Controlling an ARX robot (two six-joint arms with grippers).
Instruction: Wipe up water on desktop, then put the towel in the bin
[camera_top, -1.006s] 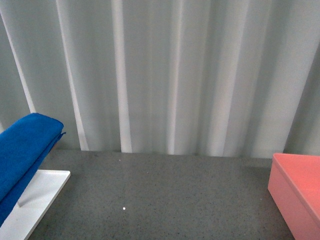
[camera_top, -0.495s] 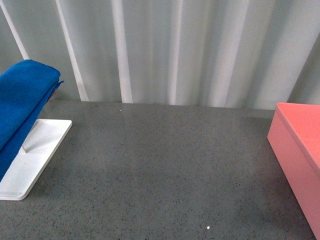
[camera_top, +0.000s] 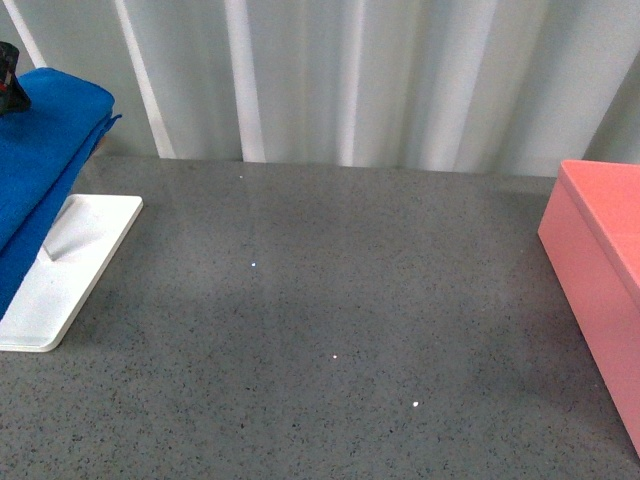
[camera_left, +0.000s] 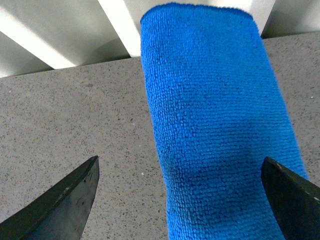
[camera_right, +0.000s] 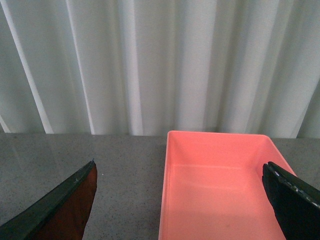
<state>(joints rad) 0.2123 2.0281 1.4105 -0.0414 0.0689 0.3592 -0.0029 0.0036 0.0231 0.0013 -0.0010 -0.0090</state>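
Observation:
The blue towel hangs folded over a stand at the far left of the dark grey speckled desktop. In the left wrist view the towel fills the middle. My left gripper is open above it, with one finger over the desktop and the other over the towel's right part. A dark part of that arm shows above the towel. The salmon-pink bin stands at the right edge. My right gripper is open over the empty bin.
A flat white tray lies under the towel at the left. Three small bright specks dot the middle of the desktop. A pale pleated curtain closes off the back.
The front view has tilted down, so more desktop shows and the curtain edge sits higher. A dark part of the left arm has come into view above the towel.

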